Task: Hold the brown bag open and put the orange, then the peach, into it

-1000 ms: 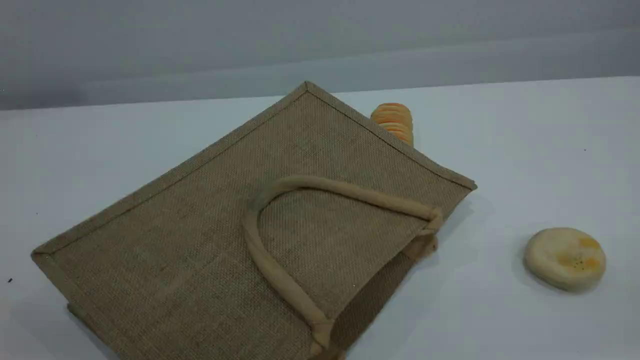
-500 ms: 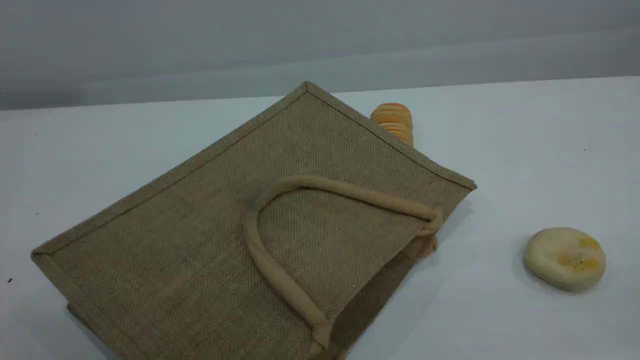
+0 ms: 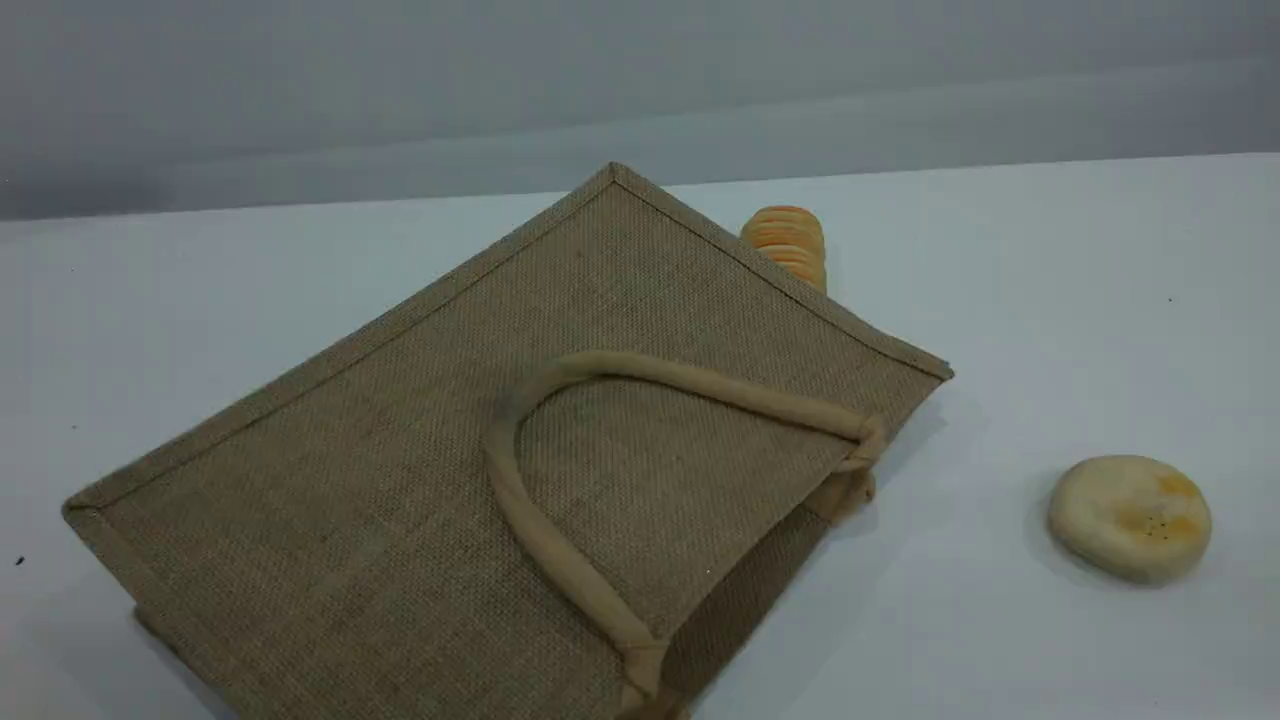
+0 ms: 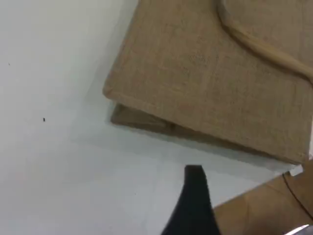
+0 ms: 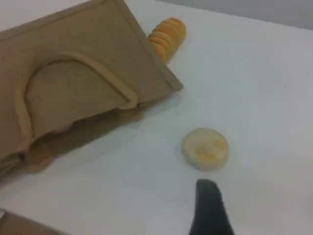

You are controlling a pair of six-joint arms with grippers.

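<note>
The brown bag point(image 3: 400, 450) lies flat on the white table, one beige handle point(image 3: 700, 385) looped across its top face. Its mouth faces the lower right; in the right wrist view the bag point(image 5: 88, 44) shows a narrow dark gap there. The orange and the peach are hidden or out of view. Neither arm appears in the scene view. My left gripper's black fingertip point(image 4: 195, 193) hovers over bare table just off a corner of the bag point(image 4: 205, 78), nothing against it. Near the cream disc, my right gripper's fingertip point(image 5: 209, 203) also stands free.
A ridged beige-and-orange striped roll point(image 3: 787, 243) stands behind the bag's far edge. A flat cream-yellow dimpled disc point(image 3: 1130, 517) lies on the table point(image 3: 1050, 300) to the bag's right. A brown cardboard-like surface point(image 4: 264, 210) fills the left wrist view's lower right corner.
</note>
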